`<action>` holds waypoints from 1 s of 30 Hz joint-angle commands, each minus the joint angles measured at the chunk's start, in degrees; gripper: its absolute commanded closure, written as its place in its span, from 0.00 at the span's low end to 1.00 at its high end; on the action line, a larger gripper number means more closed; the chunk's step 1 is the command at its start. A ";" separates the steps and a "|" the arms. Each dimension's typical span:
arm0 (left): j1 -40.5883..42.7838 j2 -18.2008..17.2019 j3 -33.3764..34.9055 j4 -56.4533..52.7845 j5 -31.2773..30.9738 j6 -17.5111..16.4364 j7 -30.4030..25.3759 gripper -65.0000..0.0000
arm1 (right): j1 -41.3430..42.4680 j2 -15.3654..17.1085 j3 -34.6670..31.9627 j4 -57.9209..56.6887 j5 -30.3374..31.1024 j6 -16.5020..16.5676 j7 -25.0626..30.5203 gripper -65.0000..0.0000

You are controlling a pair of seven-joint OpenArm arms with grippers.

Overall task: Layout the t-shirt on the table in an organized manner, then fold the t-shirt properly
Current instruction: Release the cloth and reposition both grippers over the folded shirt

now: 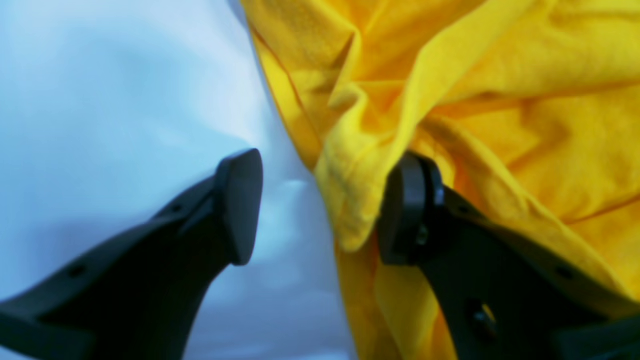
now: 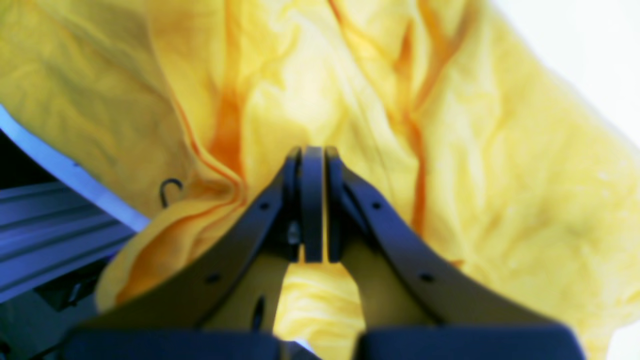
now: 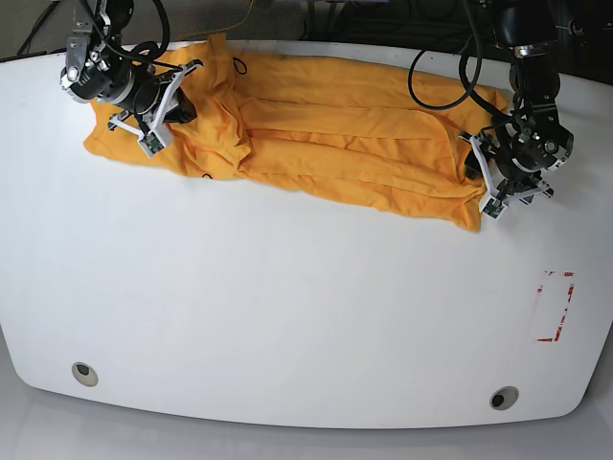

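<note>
The orange-yellow t-shirt lies wrinkled in a long band across the far part of the white table. My right gripper sits on the shirt's left end. In the right wrist view this gripper is shut, and creases of the t-shirt run in toward its tips. My left gripper is at the shirt's right end. Up close the left gripper is open, with a hanging fold of the t-shirt beside one of its fingers and bare table under the other.
A red tape outline marks the table's right side. Two grey grommets sit near the front edge. The table's curved edge and a metal rail show beside the right gripper. Black cables hang at the back.
</note>
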State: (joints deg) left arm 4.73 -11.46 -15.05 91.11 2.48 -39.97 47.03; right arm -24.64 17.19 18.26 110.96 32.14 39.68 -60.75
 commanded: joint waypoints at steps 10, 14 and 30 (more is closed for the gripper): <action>-0.73 -0.45 -0.12 0.71 -0.33 -0.03 -3.38 0.49 | -0.37 0.52 -8.37 1.09 1.05 0.32 1.02 0.99; -0.73 -0.45 -0.12 -0.34 -0.33 -0.03 -3.38 0.49 | 0.86 0.52 -12.06 2.23 1.05 0.32 1.02 0.99; -0.82 -0.71 -0.20 -1.75 -0.41 -0.03 -3.55 0.49 | 7.46 6.85 -19.27 3.46 16.61 0.32 -3.29 0.98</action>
State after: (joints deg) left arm 4.43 -11.66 -15.16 88.62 1.41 -39.97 42.98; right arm -18.15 22.44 -1.96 113.34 45.84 39.94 -64.60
